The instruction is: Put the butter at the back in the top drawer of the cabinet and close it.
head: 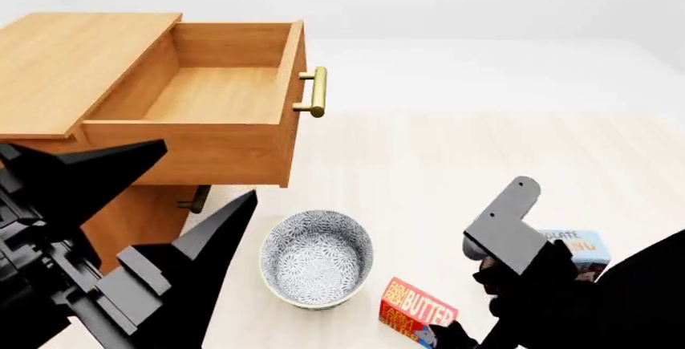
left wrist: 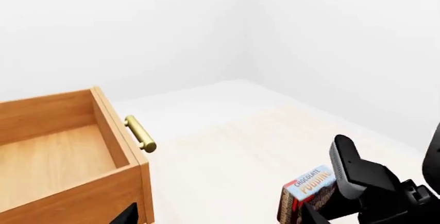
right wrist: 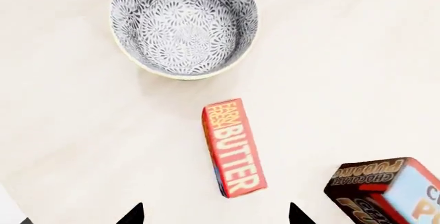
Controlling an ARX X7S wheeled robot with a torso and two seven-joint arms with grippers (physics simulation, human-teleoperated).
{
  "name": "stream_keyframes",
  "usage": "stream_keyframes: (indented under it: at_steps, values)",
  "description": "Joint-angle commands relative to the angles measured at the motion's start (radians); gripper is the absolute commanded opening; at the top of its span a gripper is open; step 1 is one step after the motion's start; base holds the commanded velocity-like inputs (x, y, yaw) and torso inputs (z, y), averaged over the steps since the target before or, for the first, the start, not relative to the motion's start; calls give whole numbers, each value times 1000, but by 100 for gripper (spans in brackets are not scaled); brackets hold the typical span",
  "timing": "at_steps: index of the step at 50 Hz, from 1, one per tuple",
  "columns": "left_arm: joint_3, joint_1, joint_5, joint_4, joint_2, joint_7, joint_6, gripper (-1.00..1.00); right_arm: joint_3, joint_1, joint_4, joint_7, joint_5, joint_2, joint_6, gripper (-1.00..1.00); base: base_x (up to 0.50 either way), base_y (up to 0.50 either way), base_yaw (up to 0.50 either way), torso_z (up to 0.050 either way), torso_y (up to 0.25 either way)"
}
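The butter lies flat on the pale floor, lettering up, apart from the patterned bowl and the chocolate pudding box. In the head view its lower end is hidden behind the right arm, and only the pudding box's blue top shows past the arm.

The right hand hovers over the butter, touching nothing; only its two dark fingertips show at the frame edge of the right wrist view, spread wider than the box, so it stands open and empty.

The left hand shows two dark pointed fingers spread apart, holding nothing, in front of the cabinet. Its body is cut off by the frame.

The top drawer is pulled out and bare inside, brass handle facing the floor space. The lower drawers are mostly hidden; one handle end peeks out.
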Motion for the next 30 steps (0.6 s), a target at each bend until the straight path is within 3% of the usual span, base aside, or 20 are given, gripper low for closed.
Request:
stream_keyframes:
  at_steps: [1, 14, 30]
  values:
    - [-34, 36, -3, 9, -8, 15, -3, 100, -388, 314, 191, -72, 106, -1, 87, 100, 0, 0, 0, 0, 0]
    - [-64, 66, -2, 10, -12, 32, -11, 100, -645, 464, 309, -303, -81, -111, 76, 100, 0, 0, 0, 0, 0]
    - [-79, 85, 2, 15, -15, 48, -14, 100, -757, 504, 387, -467, -260, -204, 43, 100, 0, 0, 0, 0, 0]
